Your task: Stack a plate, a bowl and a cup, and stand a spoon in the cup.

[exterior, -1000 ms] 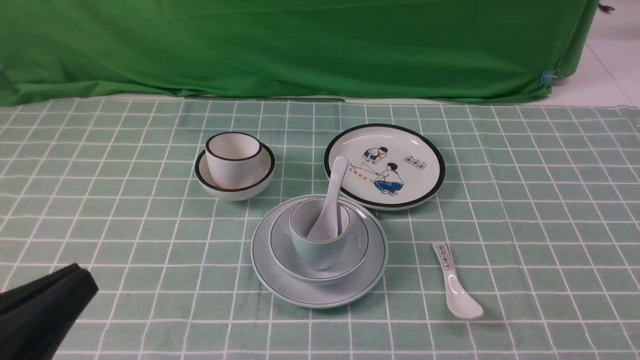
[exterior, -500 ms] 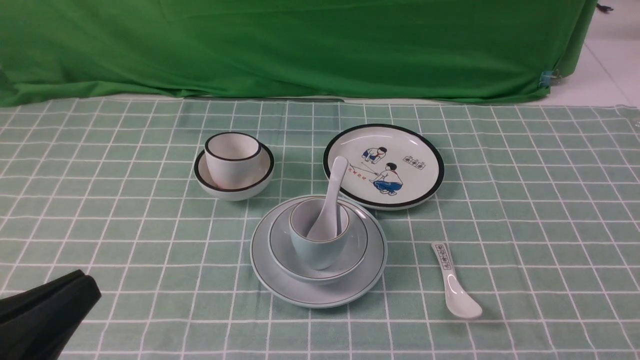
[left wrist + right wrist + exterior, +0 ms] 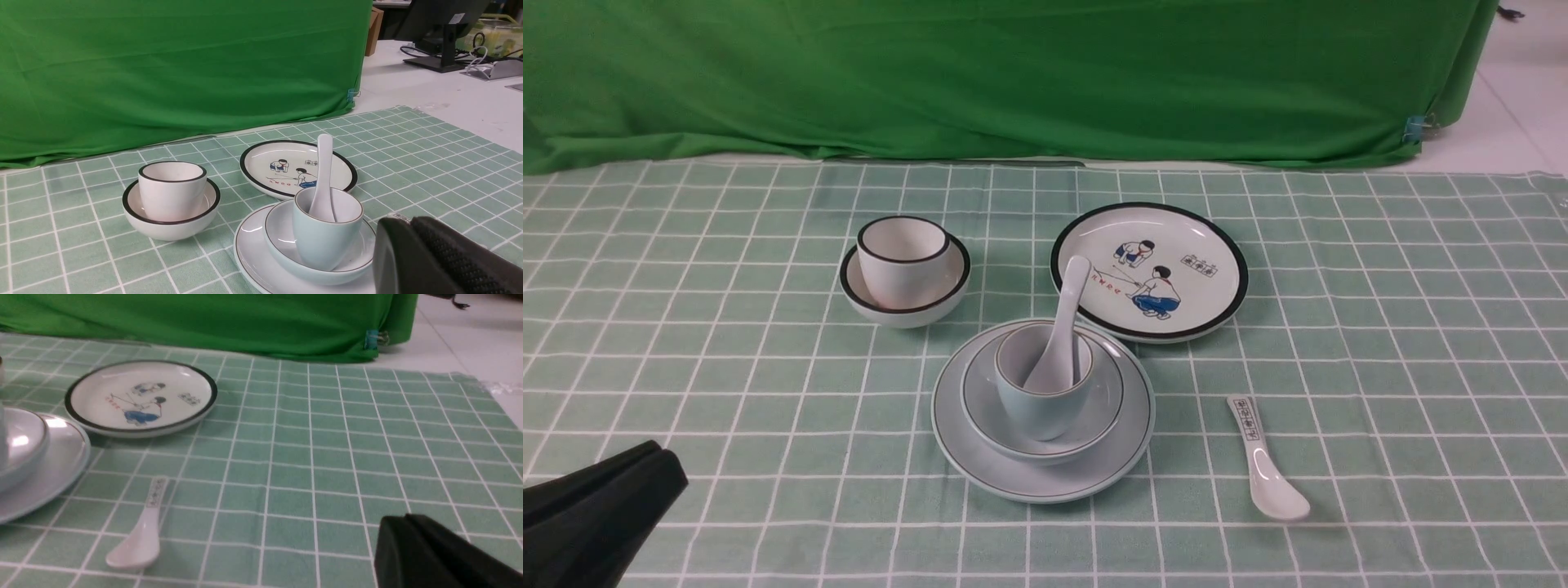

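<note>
Front view: the checked tablecloth [image 3: 1380, 327] carries the plate [image 3: 1043, 478] at centre near, with the bowl [image 3: 1045, 437] nested on it, the cup [image 3: 1041, 408] standing in the bowl, and the spoon [image 3: 1062, 327] standing in the cup, handle leaning far and slightly right. The picture plate [image 3: 1149, 271] lies just beyond, to the right; the black-rimmed bowl [image 3: 905, 304] with the black-rimmed cup [image 3: 903, 261] inside sits far left; the printed spoon [image 3: 1266, 465] lies flat at near right.

Only the front view shows all 8 pieces clearly. My left wrist view alone shows a monitor stand [image 3: 439, 53] and cables on the white table beyond the cloth. My right wrist view crops the stack to the plate's edge [image 3: 61, 465] and bowl's edge [image 3: 24, 441], and shows the printed spoon's bowl end nearest the camera.

My left gripper [image 3: 645, 457] holds still in the air at near left, well apart from the stack, fingers pressed together on nothing. My right gripper [image 3: 402, 535] appears only in its wrist view, well above the table at near right, fingers likewise together, empty.
</note>
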`<state>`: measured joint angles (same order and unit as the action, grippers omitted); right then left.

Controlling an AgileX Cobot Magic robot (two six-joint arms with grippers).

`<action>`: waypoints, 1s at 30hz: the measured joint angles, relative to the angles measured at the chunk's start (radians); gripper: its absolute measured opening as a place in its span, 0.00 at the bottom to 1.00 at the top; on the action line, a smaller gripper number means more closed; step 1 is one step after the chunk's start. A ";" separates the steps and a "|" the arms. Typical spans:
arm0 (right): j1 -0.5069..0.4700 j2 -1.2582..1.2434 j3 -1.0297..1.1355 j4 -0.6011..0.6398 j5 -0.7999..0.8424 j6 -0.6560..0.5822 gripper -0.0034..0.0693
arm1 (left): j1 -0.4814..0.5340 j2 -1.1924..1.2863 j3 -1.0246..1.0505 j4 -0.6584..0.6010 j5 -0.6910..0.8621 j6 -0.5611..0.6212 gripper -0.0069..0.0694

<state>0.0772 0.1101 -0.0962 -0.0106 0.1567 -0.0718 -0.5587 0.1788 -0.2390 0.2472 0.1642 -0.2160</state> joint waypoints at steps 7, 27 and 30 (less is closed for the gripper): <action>-0.011 -0.105 0.102 0.001 0.006 -0.001 0.07 | 0.000 0.000 0.000 0.000 0.002 0.000 0.11; -0.013 -0.108 0.102 0.003 0.082 -0.005 0.09 | 0.000 0.000 0.002 0.001 0.002 0.000 0.11; -0.013 -0.108 0.102 0.003 0.082 -0.005 0.10 | 0.000 0.000 0.004 0.001 0.003 0.000 0.11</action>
<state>0.0640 0.0018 0.0055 -0.0074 0.2387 -0.0767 -0.5587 0.1788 -0.2348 0.2482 0.1670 -0.2160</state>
